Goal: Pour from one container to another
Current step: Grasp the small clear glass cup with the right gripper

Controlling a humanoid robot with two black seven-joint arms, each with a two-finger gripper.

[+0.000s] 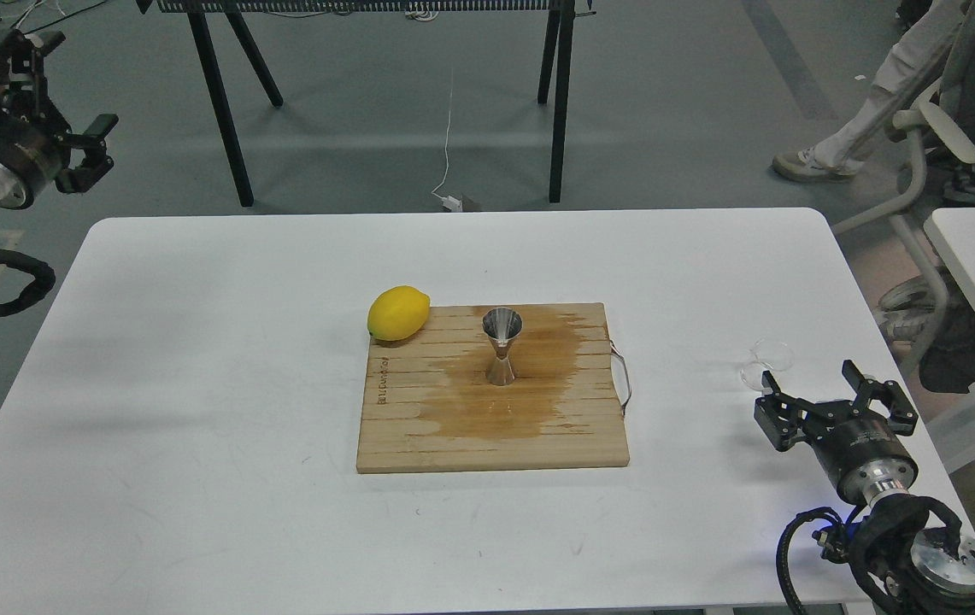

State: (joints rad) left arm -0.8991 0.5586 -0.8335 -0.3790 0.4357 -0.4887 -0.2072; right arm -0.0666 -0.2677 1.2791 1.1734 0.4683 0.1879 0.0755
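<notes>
Hourglass steel jigger (502,346) stands on slatted, stained wooden board (491,393) beside smooth lemon (398,313).

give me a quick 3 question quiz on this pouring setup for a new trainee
1. True or false: the jigger stands upright on the wooden board.
2. Which gripper is nearer the glass cup?
A. left gripper
B. right gripper
3. Fill in: the lemon rests at the board's far ____ corner.

Key:
1. True. It stands in the middle of a dark wet-looking stain.
2. B. The cup sits on the white table just beyond the open right gripper, which holds nothing.
3. Left.
</notes>
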